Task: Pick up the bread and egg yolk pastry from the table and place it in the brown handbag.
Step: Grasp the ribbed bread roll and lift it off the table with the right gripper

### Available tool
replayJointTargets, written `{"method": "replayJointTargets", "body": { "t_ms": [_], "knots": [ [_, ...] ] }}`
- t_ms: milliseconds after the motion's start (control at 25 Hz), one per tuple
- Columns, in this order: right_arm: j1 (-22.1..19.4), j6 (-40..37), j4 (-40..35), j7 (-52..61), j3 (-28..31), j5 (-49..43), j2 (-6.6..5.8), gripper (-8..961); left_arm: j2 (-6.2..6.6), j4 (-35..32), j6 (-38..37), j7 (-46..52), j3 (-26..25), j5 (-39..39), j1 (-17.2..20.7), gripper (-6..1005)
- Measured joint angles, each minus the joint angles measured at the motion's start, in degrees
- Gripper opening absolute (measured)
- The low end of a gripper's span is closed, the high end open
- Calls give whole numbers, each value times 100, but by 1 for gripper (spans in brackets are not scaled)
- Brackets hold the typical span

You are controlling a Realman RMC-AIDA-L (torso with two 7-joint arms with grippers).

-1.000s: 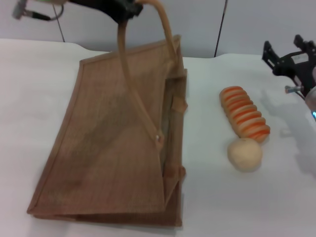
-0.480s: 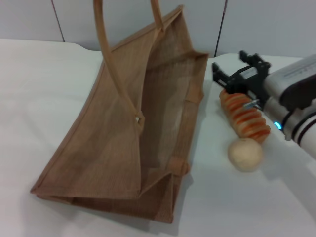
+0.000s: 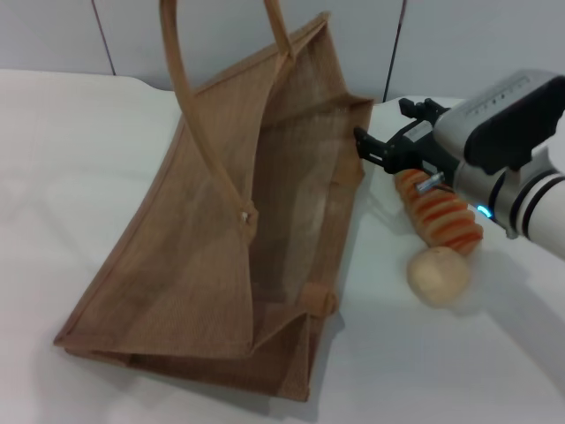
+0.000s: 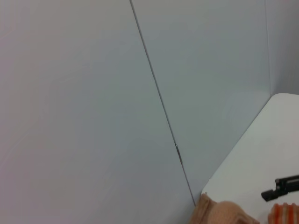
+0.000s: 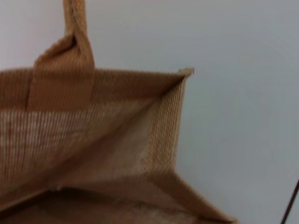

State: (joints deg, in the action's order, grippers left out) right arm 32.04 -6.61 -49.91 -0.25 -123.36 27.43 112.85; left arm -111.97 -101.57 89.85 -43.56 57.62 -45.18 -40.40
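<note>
The brown handbag (image 3: 203, 265) lies tilted on the white table, its mouth gaping toward the right and one long handle (image 3: 177, 79) pulled up out of the picture. To its right rests the striped orange bread (image 3: 440, 215), and the pale round egg yolk pastry (image 3: 439, 276) sits touching the loaf's near end. My right gripper (image 3: 388, 131) hovers open over the loaf's far end, close to the bag's rim, with nothing between its fingers. The right wrist view looks into the bag's mouth (image 5: 107, 154). My left gripper is out of view.
The white table (image 3: 71, 159) spreads to the left and in front of the bag. A grey panelled wall (image 3: 221, 35) runs behind it. In the left wrist view a corner of the bag (image 4: 224, 214) and the bread's end (image 4: 286, 213) show.
The bag was pulled up by its handle and its mouth gaped open. My right arm came in from the right edge and now sits over the bread's far end, nearer the bag.
</note>
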Motion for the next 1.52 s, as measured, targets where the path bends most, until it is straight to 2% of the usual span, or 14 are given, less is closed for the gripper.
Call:
{"method": "replayJointTargets", "body": {
  "t_ms": [160, 360, 480, 640, 800, 1080, 1520],
  "knots": [
    [-172, 824, -619, -7, 389, -234, -32, 799, 0, 9, 2, -4, -6, 0, 26, 122],
    [-162, 2113, -1135, -77, 813, -240, -31, 800, 0, 10, -23, -29, -6, -34, 65, 122],
    [-156, 2893, -1383, -347, 1258, -213, 61, 800, -1, 10, -24, -30, -28, -40, 71, 122],
    [-156, 3946, -1647, -1022, 1989, -208, 282, 800, -8, 10, 4, -36, -120, -48, 59, 122],
    [-158, 4687, -1969, -1303, 2153, -209, 295, 801, -8, -2, 7, -33, -136, -74, 37, 122],
    [-100, 5502, -2296, -1523, 2152, -211, 300, 801, 2, -27, 14, -28, -138, -79, 33, 122],
    [242, 5554, -1415, -1593, 2168, -235, 294, 799, 25, -46, 200, -23, -225, -270, -45, 122]
  ]
}}
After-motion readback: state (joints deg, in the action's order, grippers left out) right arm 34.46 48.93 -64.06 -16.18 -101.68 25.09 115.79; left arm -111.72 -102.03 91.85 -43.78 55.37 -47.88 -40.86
